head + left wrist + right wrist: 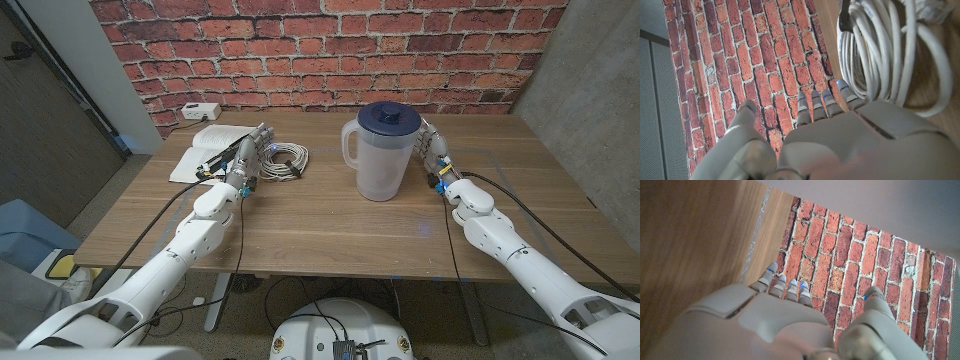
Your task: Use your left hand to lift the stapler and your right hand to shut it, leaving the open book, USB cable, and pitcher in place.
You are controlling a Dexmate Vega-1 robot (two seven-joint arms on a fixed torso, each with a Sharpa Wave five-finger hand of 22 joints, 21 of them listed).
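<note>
A dark stapler lies on the near right part of the open book; too small to tell if it is open. My left hand stands between the book and the coiled white USB cable, right beside the stapler, fingers straight and holding nothing. In the left wrist view the left hand has the cable close alongside its fingers. The clear pitcher with a blue lid stands mid-table. My right hand is just to its right, and in the right wrist view this hand is empty, fingers extended.
A white power strip sits at the table's back left by the brick wall. Bare wooden tabletop stretches in front of the pitcher and both hands.
</note>
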